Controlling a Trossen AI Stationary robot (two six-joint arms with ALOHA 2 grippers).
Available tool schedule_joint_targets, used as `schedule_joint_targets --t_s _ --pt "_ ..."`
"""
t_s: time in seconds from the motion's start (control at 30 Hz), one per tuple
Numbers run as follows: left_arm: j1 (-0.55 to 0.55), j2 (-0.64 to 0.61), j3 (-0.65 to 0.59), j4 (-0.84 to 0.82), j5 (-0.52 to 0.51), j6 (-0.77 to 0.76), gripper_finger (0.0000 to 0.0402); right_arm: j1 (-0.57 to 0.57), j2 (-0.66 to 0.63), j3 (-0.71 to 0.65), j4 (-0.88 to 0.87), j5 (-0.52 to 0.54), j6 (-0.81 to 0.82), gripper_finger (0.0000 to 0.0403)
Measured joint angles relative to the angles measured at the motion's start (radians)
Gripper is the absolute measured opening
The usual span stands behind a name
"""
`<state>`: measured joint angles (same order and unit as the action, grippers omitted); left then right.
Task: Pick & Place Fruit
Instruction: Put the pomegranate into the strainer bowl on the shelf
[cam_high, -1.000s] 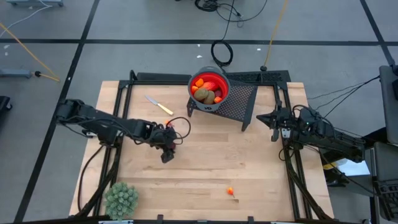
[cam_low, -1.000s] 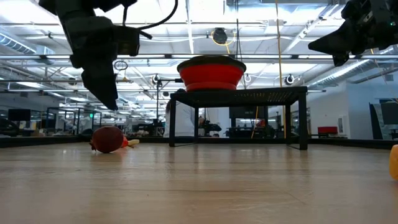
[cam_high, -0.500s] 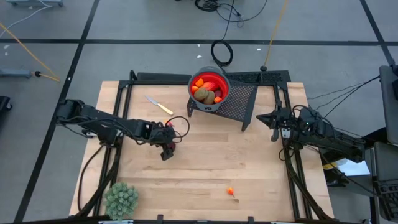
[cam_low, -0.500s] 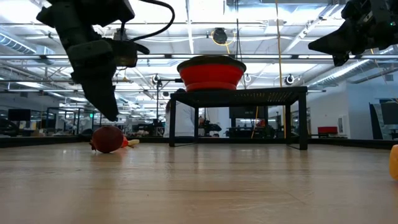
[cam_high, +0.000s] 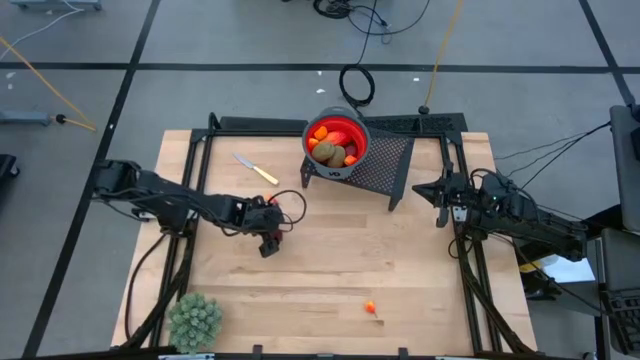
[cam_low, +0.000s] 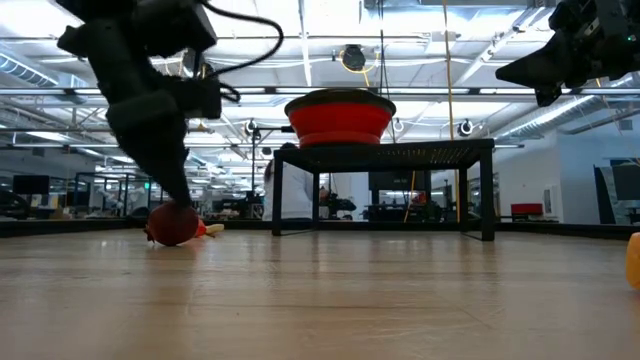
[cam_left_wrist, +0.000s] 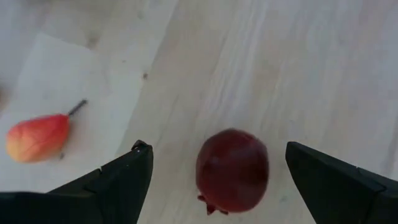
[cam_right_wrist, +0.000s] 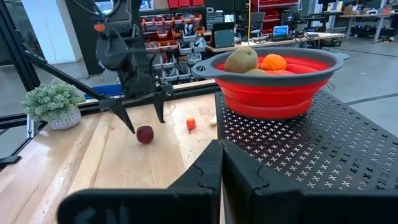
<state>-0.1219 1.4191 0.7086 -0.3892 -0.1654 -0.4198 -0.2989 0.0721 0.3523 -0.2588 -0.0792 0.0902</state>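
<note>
A dark red round fruit (cam_left_wrist: 232, 169) lies on the wooden table, left of centre. My left gripper (cam_left_wrist: 216, 147) is open and low over it, pointing down, one finger on either side with gaps showing. In the low view the left gripper (cam_low: 180, 190) reaches the top of the fruit (cam_low: 174, 224). A longer red-orange fruit (cam_left_wrist: 37, 137) lies on the table close by. A tiny orange piece (cam_high: 371, 307) sits near the table's near edge. The red bowl (cam_high: 338, 128) holds kiwi-like and orange fruit. My right gripper (cam_high: 441, 194) is shut and waits at the table's right side.
The bowl stands on a black perforated stand (cam_high: 385, 165) at the far middle of the table. A knife with a yellow handle (cam_high: 256, 168) lies beyond the fruit. A pale green spiky plant (cam_high: 195, 320) sits at the near left corner.
My left gripper has moved down toward the dark red fruit, its fingers staying open, until its tips are level with the fruit's top. The fruit has stayed where it was.
</note>
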Motion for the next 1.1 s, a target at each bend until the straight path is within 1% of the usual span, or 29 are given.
schedule_joint_targets --t_s 0.17,0.3,0.43,0.57,0.63,0.7,0.97,1.1 --pt "0.000 0.101 0.000 0.035 0.008 -0.002 0.0365 0.000 0.000 0.000 0.001 0.000 0.001 0.0001" --pt "0.000 0.152 0.001 0.059 0.027 -0.020 0.0365 0.000 0.000 0.001 0.002 0.000 0.000 0.0001" --pt "0.000 0.161 0.003 0.058 0.034 -0.033 0.0365 0.000 0.000 0.001 0.001 0.000 0.002 0.0001" --pt "0.000 0.150 0.002 0.054 0.034 -0.003 0.0360 0.000 0.000 0.001 0.001 0.000 0.002 0.0001" --pt "0.000 0.150 0.002 0.054 0.034 0.017 0.0346 0.000 0.000 0.001 0.000 0.000 0.002 0.0001" --pt "0.000 0.150 0.003 0.055 0.034 0.033 0.0324 0.000 0.000 0.001 0.001 0.000 0.002 0.0001" --pt "-0.001 0.150 0.003 0.054 0.042 0.034 0.0212 0.000 0.000 0.001 0.001 0.000 0.003 0.0001" --pt "0.000 0.144 0.003 0.051 0.040 0.033 0.0178 0.000 0.000 0.001 0.001 0.000 0.003 0.0001"
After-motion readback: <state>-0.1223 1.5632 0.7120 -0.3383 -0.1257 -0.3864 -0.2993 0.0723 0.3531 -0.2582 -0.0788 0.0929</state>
